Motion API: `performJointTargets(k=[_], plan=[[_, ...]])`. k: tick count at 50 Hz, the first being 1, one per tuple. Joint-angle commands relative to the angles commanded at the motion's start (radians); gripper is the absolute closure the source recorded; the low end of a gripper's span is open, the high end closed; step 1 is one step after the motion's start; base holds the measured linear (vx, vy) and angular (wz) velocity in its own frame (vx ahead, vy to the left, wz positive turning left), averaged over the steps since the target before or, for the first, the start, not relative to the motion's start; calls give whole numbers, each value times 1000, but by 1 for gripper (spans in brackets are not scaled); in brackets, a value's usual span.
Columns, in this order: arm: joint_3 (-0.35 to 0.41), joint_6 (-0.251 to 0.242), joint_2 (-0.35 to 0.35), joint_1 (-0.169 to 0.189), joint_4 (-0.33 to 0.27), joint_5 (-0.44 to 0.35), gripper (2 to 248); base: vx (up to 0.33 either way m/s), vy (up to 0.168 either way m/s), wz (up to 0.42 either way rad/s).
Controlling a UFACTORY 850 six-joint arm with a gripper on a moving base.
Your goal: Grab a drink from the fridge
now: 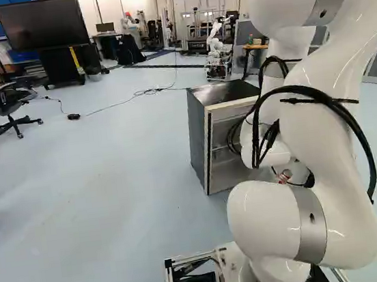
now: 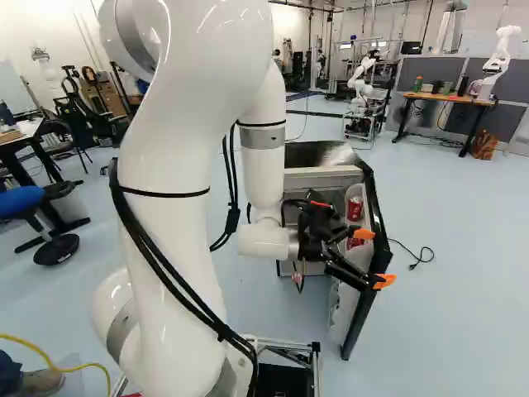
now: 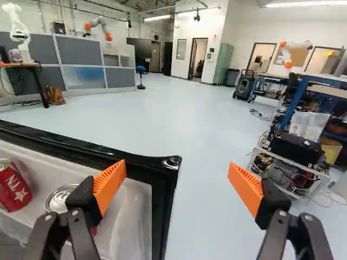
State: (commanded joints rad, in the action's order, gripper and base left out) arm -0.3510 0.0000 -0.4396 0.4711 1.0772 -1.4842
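The can is red, white-starred; the door rim is black.

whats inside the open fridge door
A red can and, beside it, a second can, partly covered by the jaws. Anything else directly behind the jaws can't be seen.

This is a robot lab, with another robot, robot arms on tables, and wires on the floor.

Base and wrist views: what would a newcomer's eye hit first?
The white arm, towering through the left of the right base view. Then, in the wrist view, the open hand, one orange pad at the open fridge door, the other past its corner. A red can stands out in the door shelf.
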Motion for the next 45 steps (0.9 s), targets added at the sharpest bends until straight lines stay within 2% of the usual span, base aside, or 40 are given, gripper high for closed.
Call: performJointTargets(k=[23,45], plan=[[-122,0,-71,99,0,0,3,0,0,0],[-246,0,-143,175,0,0,3,0,0,0]])
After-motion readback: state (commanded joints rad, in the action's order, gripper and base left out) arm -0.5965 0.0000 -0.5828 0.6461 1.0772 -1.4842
